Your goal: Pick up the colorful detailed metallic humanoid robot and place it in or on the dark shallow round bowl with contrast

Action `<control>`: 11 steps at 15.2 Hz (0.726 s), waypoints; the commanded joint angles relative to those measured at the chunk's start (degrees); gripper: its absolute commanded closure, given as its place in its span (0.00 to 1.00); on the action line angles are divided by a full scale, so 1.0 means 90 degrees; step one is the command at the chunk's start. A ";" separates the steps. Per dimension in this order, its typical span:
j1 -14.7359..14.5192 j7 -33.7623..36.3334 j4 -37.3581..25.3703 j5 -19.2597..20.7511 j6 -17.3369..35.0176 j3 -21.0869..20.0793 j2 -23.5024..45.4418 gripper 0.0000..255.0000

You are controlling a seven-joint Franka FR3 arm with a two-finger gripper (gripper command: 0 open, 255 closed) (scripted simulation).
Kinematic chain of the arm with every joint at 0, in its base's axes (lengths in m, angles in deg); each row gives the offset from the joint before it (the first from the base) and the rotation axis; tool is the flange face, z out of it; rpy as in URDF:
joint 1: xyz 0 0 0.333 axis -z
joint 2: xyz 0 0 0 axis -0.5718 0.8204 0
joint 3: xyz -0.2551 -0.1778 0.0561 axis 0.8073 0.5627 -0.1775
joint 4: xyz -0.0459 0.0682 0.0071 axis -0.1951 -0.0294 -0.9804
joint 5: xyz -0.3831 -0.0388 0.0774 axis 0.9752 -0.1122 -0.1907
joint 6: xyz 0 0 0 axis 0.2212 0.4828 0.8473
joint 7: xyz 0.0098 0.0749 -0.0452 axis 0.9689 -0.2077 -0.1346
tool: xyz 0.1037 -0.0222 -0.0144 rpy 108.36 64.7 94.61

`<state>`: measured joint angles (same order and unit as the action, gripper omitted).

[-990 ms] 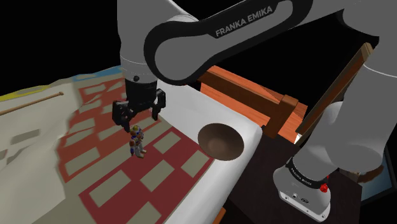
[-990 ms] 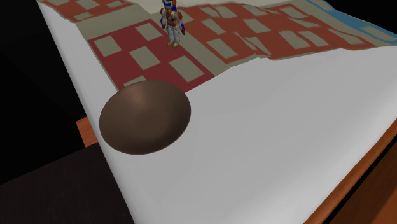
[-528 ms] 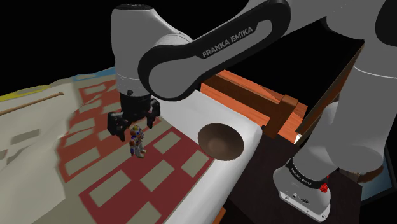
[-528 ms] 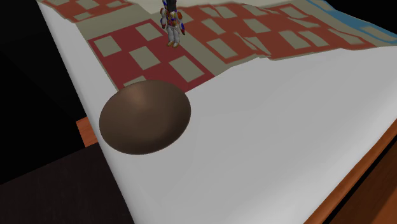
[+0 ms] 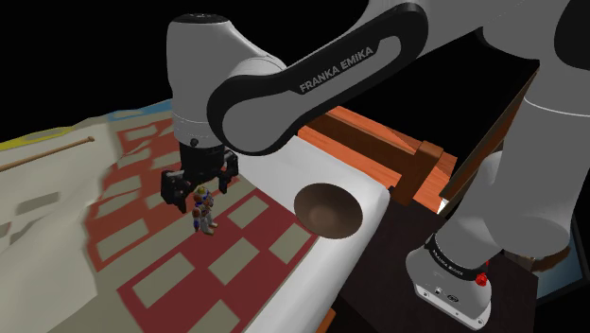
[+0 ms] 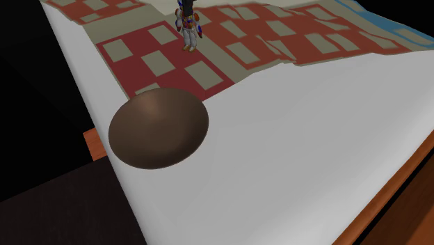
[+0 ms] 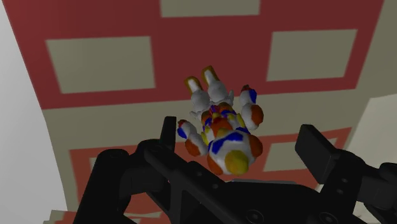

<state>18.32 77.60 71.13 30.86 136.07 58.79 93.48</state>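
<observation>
Fingers of the black gripper (image 5: 199, 192) stand well apart, open around the head and shoulders of the small humanoid robot (image 5: 202, 210), and they grip nothing. In the wrist view the gripper (image 7: 242, 143) looks down on the figure (image 7: 222, 127): white body with orange, blue and yellow patches, a yellow top to its head, orange-tipped feet pointing away. One finger (image 7: 169, 130) sits just beside the figure's arm, possibly touching it, though the angle does not settle that; the other finger (image 7: 316, 147) is clearly apart from it.

The figure stands upright on a red cloth (image 5: 180, 270) patterned with beige rectangles. The brown round bowl (image 5: 327, 208) rests on the plain white sheet (image 5: 284, 170), near the sheet's edge and well apart from the figure, toward the shoulder view's right. In the second exterior view the bowl (image 6: 158, 127) lies in the foreground and the figure (image 6: 188, 28) stands beyond it at the top edge. An orange wooden frame (image 5: 378, 142) runs behind the sheet
</observation>
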 commanded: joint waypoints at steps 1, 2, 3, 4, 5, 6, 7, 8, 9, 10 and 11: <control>0.0000 0.0000 0.0000 0.0000 0.0000 0.0000 0.0000 0.00; 0.0000 0.0000 0.0000 0.0000 0.0000 0.0000 0.0000 1.00; 0.0000 0.0000 0.0000 0.0000 0.0000 0.0000 0.0000 1.00; 0.0000 0.0000 0.0000 0.0000 0.0000 0.0000 0.0000 1.00; 0.0000 0.0000 0.0000 0.0000 0.0000 0.0000 0.0000 1.00; 0.0000 0.0000 -0.0001 0.0000 -0.0001 0.0000 0.0001 1.00; -0.0001 0.0001 -0.0002 0.0001 -0.0001 0.0000 0.0002 1.00; -0.0001 0.0001 -0.0002 0.0001 0.0000 0.0000 0.0002 1.00; -0.0001 0.0001 -0.0002 0.0001 -0.0001 0.0000 0.0002 1.00; -0.0001 0.0001 -0.0003 0.0001 -0.0001 0.0000 0.0002 1.00; 0.0000 0.0000 0.0001 0.0000 0.0002 0.0000 0.0000 1.00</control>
<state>18.32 77.60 71.11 30.87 136.08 58.79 93.46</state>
